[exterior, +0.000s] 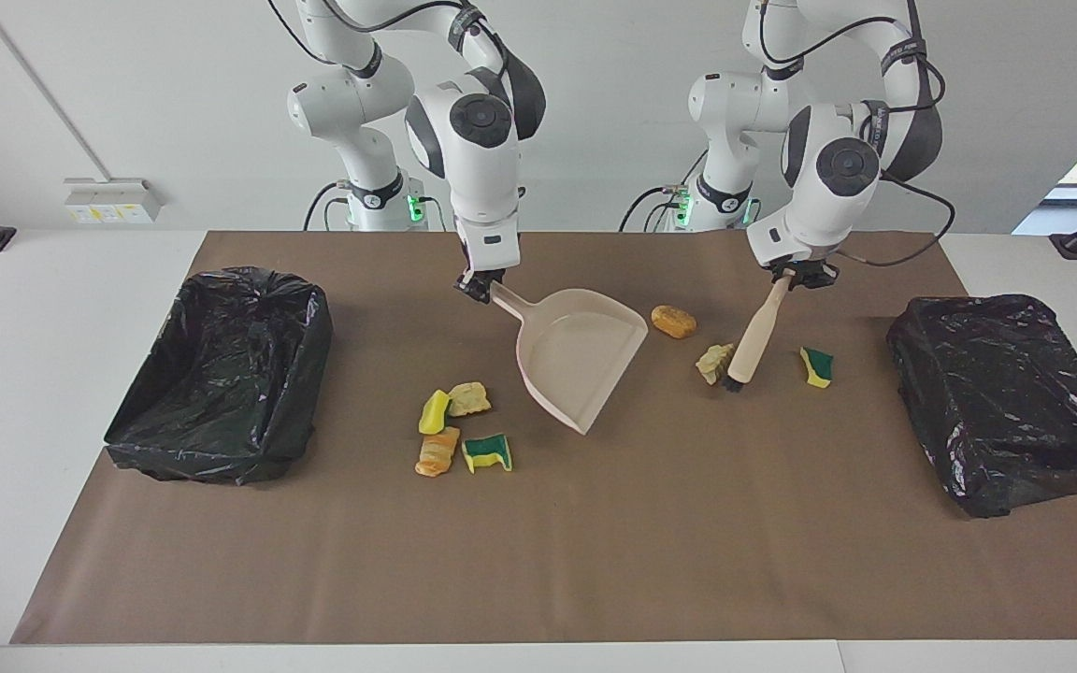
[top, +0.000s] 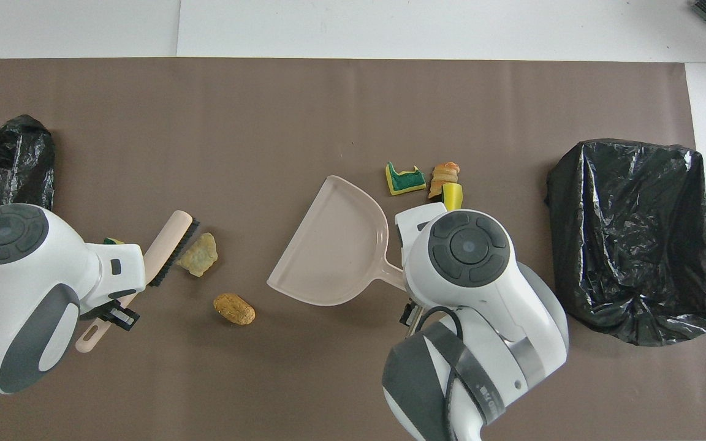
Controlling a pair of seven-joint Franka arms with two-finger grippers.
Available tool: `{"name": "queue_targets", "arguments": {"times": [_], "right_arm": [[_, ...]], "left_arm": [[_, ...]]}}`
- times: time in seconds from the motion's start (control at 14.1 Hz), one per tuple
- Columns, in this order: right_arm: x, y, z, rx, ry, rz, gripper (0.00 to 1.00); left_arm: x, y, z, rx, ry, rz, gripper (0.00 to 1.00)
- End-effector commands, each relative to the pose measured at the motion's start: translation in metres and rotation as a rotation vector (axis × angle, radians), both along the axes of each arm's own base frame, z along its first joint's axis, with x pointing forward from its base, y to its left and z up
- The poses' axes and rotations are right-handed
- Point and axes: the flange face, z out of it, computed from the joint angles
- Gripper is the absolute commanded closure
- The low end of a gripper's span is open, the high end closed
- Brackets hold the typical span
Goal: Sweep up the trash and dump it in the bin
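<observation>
My right gripper [exterior: 481, 285] is shut on the handle of the beige dustpan [exterior: 581, 355], which is empty and tilted, its mouth toward the left arm's end. My left gripper [exterior: 793, 274] is shut on the handle of the beige brush [exterior: 755, 341]; its bristles are down beside a pale yellow scrap [exterior: 714, 363]. An orange-tan scrap [exterior: 673, 322] lies between pan and brush. A yellow-green scrap [exterior: 816, 366] lies beside the brush toward the left arm's end. Several scraps [exterior: 454, 430] lie clustered beside the pan toward the right arm's end, also in the overhead view [top: 404, 180].
A black-bag-lined bin [exterior: 221, 374] stands at the right arm's end of the brown mat, also in the overhead view [top: 632, 239]. A second black-lined bin [exterior: 1006, 402] stands at the left arm's end.
</observation>
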Motion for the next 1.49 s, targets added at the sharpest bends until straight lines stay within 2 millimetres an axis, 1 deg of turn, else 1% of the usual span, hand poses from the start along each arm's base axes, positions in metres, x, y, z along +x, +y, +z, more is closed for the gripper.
{"name": "queue_targets", "arguments": {"times": [0.0,0.07,0.14,0.21,0.28,0.35,0.5,0.64,0.71,0.78,0.85,0.92,0.99,1.13,1.2,1.28,1.35,1.42], "right_arm": [[-0.024,-0.017,-0.009,0.015,-0.006,0.225,1.00],[-0.025,-0.018,-0.011,0.018,0.004,0.271,1.00],[-0.026,-0.018,-0.010,0.019,0.004,0.290,1.00],[-0.029,-0.017,-0.017,0.011,0.014,0.292,1.00],[-0.035,-0.005,-0.025,0.008,0.008,0.310,1.00],[-0.035,-0.002,-0.031,0.015,-0.011,0.305,1.00],[-0.035,0.004,-0.044,0.018,-0.018,0.311,1.00],[-0.031,0.006,-0.060,0.006,-0.034,0.329,1.00],[-0.030,0.008,-0.064,0.005,-0.035,0.322,1.00],[-0.030,0.008,-0.063,0.006,-0.039,0.310,1.00],[-0.030,0.009,-0.064,0.005,-0.039,0.307,1.00],[-0.031,0.011,-0.068,0.002,-0.037,0.304,1.00],[-0.036,0.019,-0.071,-0.006,-0.046,0.310,1.00],[-0.040,0.026,-0.067,-0.058,-0.102,0.226,1.00],[-0.045,0.033,-0.068,-0.064,-0.108,0.211,1.00],[-0.047,0.036,-0.072,-0.069,-0.104,0.220,1.00],[-0.046,0.035,-0.071,-0.068,-0.105,0.218,1.00],[-0.046,0.035,-0.071,-0.069,-0.106,0.219,1.00]], "left_arm": [[-0.004,0.015,0.004,0.048,-0.066,0.291,1.00],[-0.001,0.028,0.003,0.067,-0.087,0.403,1.00],[0.003,0.050,0.003,0.072,-0.103,0.476,1.00],[0.009,0.078,0.003,0.063,-0.135,0.540,1.00],[0.014,0.112,0.000,0.054,-0.165,0.605,1.00],[0.019,0.129,-0.012,0.057,-0.171,0.634,1.00],[0.022,0.148,-0.031,0.061,-0.163,0.675,1.00],[0.017,0.146,-0.048,0.063,-0.146,0.670,1.00],[0.010,0.140,-0.059,0.067,-0.127,0.663,1.00],[0.009,0.130,-0.062,0.070,-0.122,0.654,1.00],[0.008,0.113,-0.063,0.071,-0.109,0.618,1.00],[0.008,0.090,-0.063,0.069,-0.099,0.570,1.00],[0.004,0.066,-0.064,0.065,-0.087,0.522,1.00],[-0.007,0.018,-0.069,0.014,-0.036,0.479,1.00],[-0.015,-0.004,-0.074,0.009,-0.014,0.442,1.00],[-0.027,-0.033,-0.078,0.011,-0.006,0.377,1.00],[-0.034,-0.051,-0.076,0.001,0.006,0.362,1.00],[-0.041,-0.074,-0.075,-0.039,0.030,0.364,1.00]]}}
